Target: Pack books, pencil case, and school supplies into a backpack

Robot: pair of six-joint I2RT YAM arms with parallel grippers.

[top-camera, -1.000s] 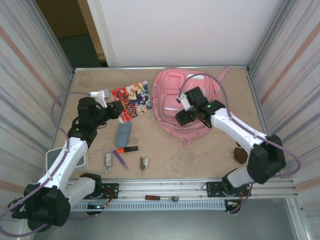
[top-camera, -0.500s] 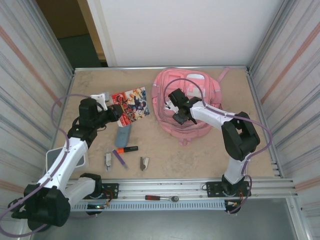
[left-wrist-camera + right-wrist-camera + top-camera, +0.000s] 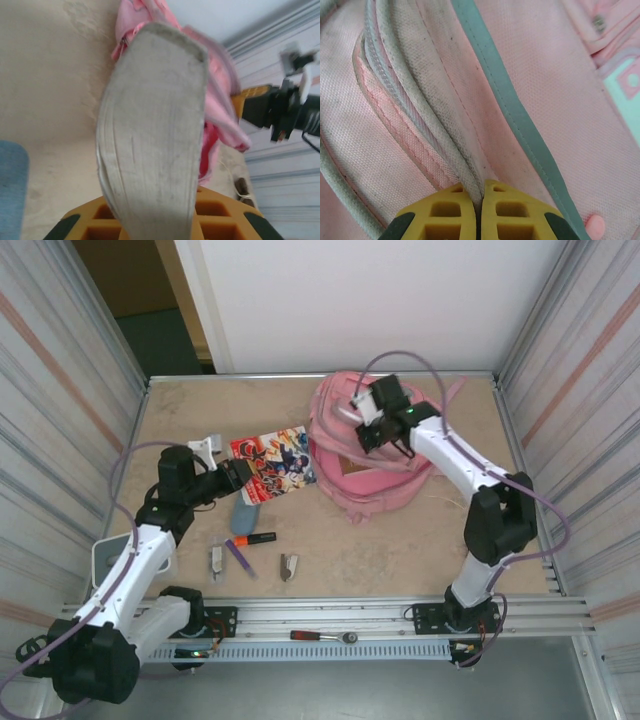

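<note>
**Pink fabric pinched on the right, cartoon book gripped on the left**

Pink and bulky, the backpack (image 3: pixel 385 482) lies at the far middle of the counter (image 3: pixel 430 540). The right hand (image 3: pixel 366 432) sits on its upper left part. In the right wrist view its yellow fingers (image 3: pixel 512 210) are pressed together on a ridge of the pink cloth, beside a grey-green trim band. Below that hand the bag gapes a little, and something flat and brown-tan (image 3: pixel 351 464) shows inside the gap.

The left hand (image 3: pixel 243 478) is clamped on the near left corner of the cartoon book (image 3: pixel 282 460), which is just left of the backpack. The left wrist view looks along the book's grey page edge (image 3: pixel 155 130) towards the pink bag (image 3: pixel 222 105).

The slate-blue pencil case (image 3: pixel 245 514) lies just under that hand. Nearer the arms lie the orange-and-black highlighter (image 3: pixel 255 538), the purple pen (image 3: pixel 239 557), a silvery clear piece (image 3: pixel 216 561) and a grey-brown clip (image 3: pixel 288 566), all close together. A red-handled tool (image 3: pixel 320 636) rests on the front rail.
</note>
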